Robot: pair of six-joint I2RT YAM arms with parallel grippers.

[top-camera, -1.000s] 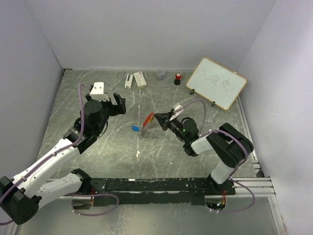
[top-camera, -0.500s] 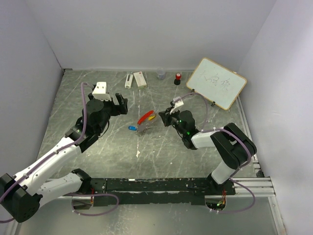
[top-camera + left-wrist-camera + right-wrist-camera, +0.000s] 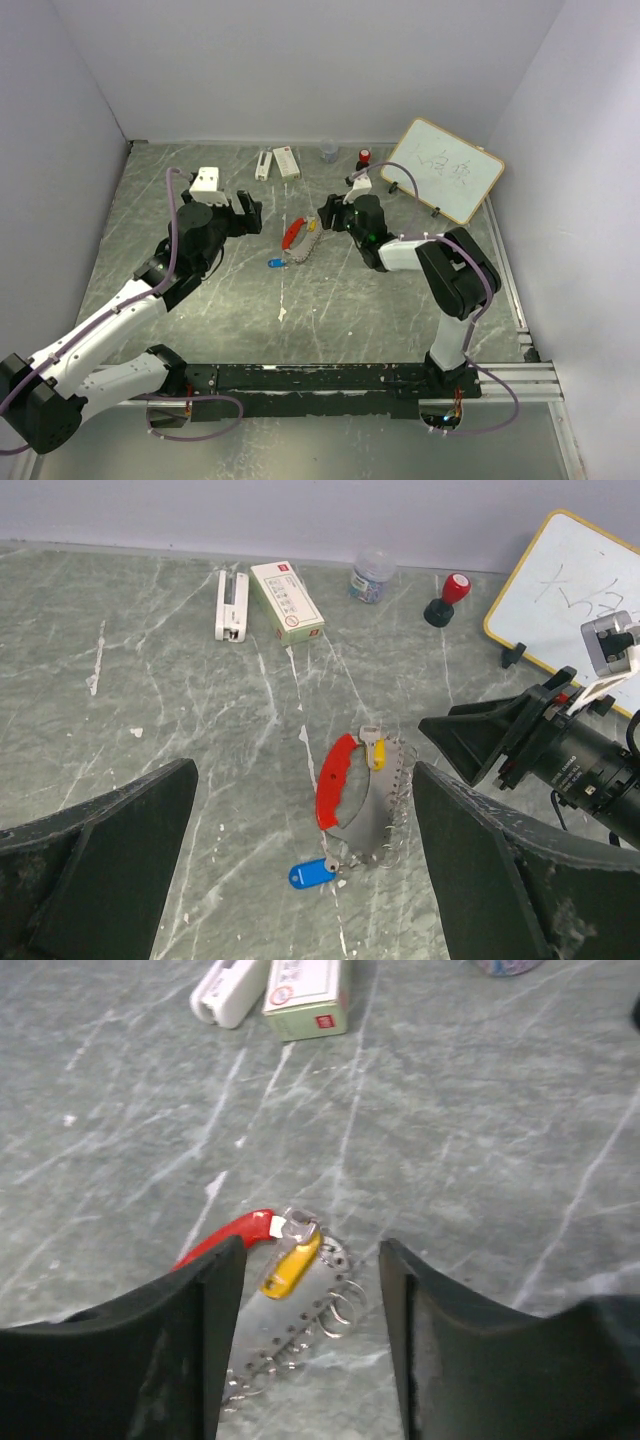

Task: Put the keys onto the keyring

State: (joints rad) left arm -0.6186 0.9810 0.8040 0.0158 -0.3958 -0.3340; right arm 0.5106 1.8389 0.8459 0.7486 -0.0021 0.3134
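The keyring (image 3: 300,244) lies flat on the grey marbled table (image 3: 350,320), near its middle, between the two arms. Its long red tag (image 3: 334,780) curves along the left side, the thin wire loops (image 3: 392,805) spread to the right of it, and the small blue tab (image 3: 308,875) sits at the near end. The brass-yellow key (image 3: 379,752) lies at the far end, just beside the tip of the tag, with the pale key (image 3: 296,1225) touching it; whether either is threaded on the wire cannot be told.

The right gripper (image 3: 329,213) sits low, just right of the keyring and clear of it, its fingers parted and empty. From its own wrist view the yellow key shows in the gap between them. The left gripper (image 3: 246,213) hangs to the left, well apart from the keyring, spread wide with nothing in it.

Along the far edge stand a white box (image 3: 286,162), a white stapler-like piece (image 3: 263,165), a small clear jar (image 3: 329,152), a red-capped stamp (image 3: 364,158) and a whiteboard (image 3: 443,170).
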